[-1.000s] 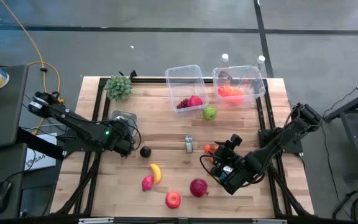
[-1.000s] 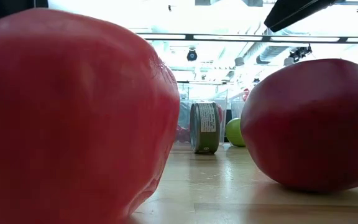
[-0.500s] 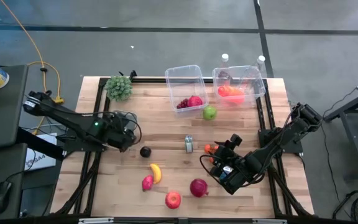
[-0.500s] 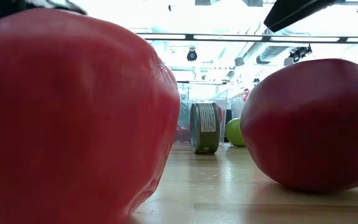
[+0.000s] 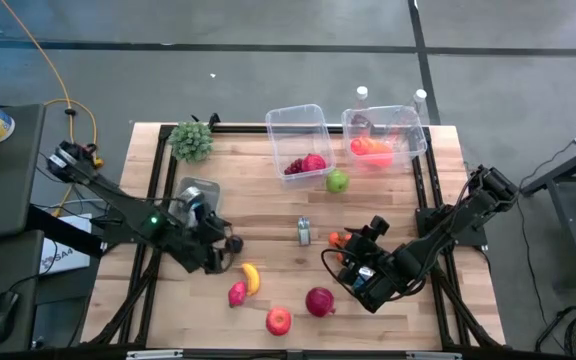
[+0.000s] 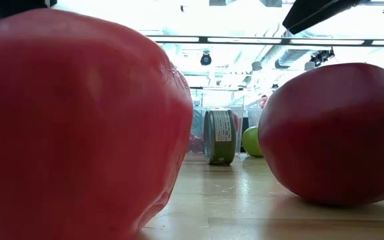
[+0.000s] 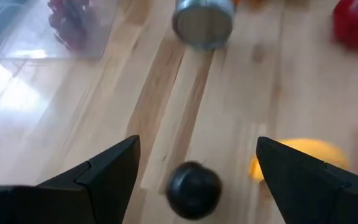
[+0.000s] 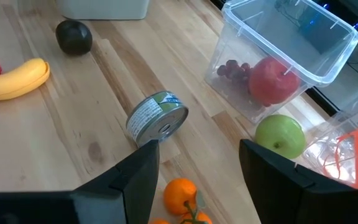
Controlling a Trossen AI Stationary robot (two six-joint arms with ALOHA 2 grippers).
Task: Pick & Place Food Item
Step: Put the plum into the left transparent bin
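Left gripper [image 7: 194, 171] is hovering fingers spread, straight over the dark round fruit [image 7: 194, 185] lying on the desk [image 7: 104, 118], banana [image 7: 303, 155] just beside. Right gripper [image 8: 197, 168], also spread, is waiting well apart, so left arm nearer.

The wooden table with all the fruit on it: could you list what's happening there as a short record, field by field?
Left hand: open, well above the small dark round fruit, which lies on the table below its fingers
Right hand: open, waiting near the small oranges
Left clear plastic bin: holds a red apple and grapes
Right clear plastic bin: holds orange items
Loose on the wooden table: yellow banana, green apple, tin can on its side
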